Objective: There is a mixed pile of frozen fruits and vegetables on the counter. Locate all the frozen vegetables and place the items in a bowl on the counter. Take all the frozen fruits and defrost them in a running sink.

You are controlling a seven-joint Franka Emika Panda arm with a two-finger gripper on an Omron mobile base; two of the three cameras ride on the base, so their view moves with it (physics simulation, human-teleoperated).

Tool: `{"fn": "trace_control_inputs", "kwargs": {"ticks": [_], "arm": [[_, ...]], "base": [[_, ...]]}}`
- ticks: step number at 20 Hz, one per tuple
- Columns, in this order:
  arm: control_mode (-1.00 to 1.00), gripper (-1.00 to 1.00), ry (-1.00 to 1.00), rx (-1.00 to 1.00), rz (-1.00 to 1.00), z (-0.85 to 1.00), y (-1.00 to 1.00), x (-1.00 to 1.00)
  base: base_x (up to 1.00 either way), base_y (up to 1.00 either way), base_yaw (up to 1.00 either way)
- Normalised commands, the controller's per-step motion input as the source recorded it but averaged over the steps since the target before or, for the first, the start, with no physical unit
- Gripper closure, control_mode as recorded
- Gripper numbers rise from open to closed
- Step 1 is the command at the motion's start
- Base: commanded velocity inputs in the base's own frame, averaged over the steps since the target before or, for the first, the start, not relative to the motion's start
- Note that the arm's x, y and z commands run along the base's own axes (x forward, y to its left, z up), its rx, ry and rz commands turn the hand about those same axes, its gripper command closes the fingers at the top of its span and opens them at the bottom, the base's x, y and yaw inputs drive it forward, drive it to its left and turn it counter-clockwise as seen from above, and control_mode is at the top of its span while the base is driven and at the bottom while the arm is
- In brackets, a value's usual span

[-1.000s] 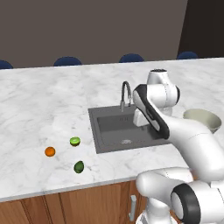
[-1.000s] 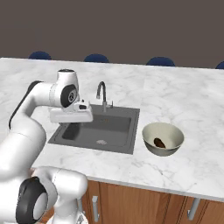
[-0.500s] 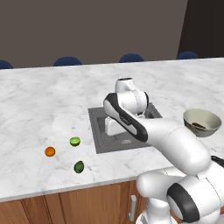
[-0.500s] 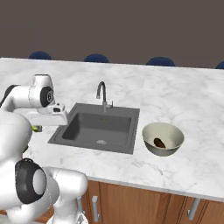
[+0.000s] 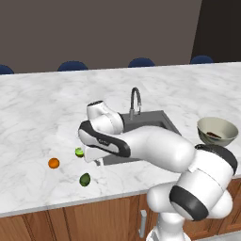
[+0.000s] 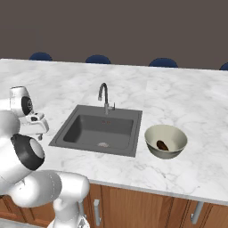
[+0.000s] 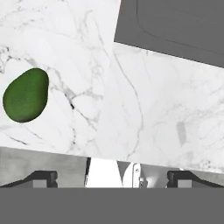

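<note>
My gripper (image 5: 96, 159) hangs open and empty over the counter (image 5: 47, 108), just left of the sink (image 5: 143, 123). The dark green oval vegetable (image 5: 84, 179) lies in front of it, left of the jaws in the hand view (image 7: 26, 95). A lime-green fruit (image 5: 79, 152) sits right beside the hand, and the orange ball (image 5: 53, 163) lies further left. To the right of the sink stands the beige bowl (image 5: 222, 140), with the dark brown vegetable (image 6: 162, 145) inside it. My gripper (image 6: 39, 133) shows at the left edge of the right base view.
A thin dark faucet (image 5: 135, 100) curves over the back of the sink; no water shows. The counter's front edge runs close below the dark green piece, with brown cabinet fronts (image 5: 70, 221) under it. Blue chair backs (image 5: 72, 66) line the far side.
The arm has swung left from above the sink to the counter beside the food pieces. The jaws stayed open. The food and bowl have not moved.
</note>
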Motion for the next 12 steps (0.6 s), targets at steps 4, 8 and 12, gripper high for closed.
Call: {"fn": "trace_control_inputs", "kwargs": {"ticks": [4, 8, 12], "arm": [[-1.00, -1.00, -0.13, 0.09, -0.14, -0.51, 0.65, 0.14], [-1.00, -1.00, -0.04, 0.05, -0.11, -0.39, 0.59, 0.13], [-1.00, -1.00, 0.03, -0.01, -0.01, -0.09, 0.43, 0.30]], "base": [[0.00, 0.00, 0.00], [0.00, 0.00, 0.00], [0.00, 0.00, 0.00]]}}
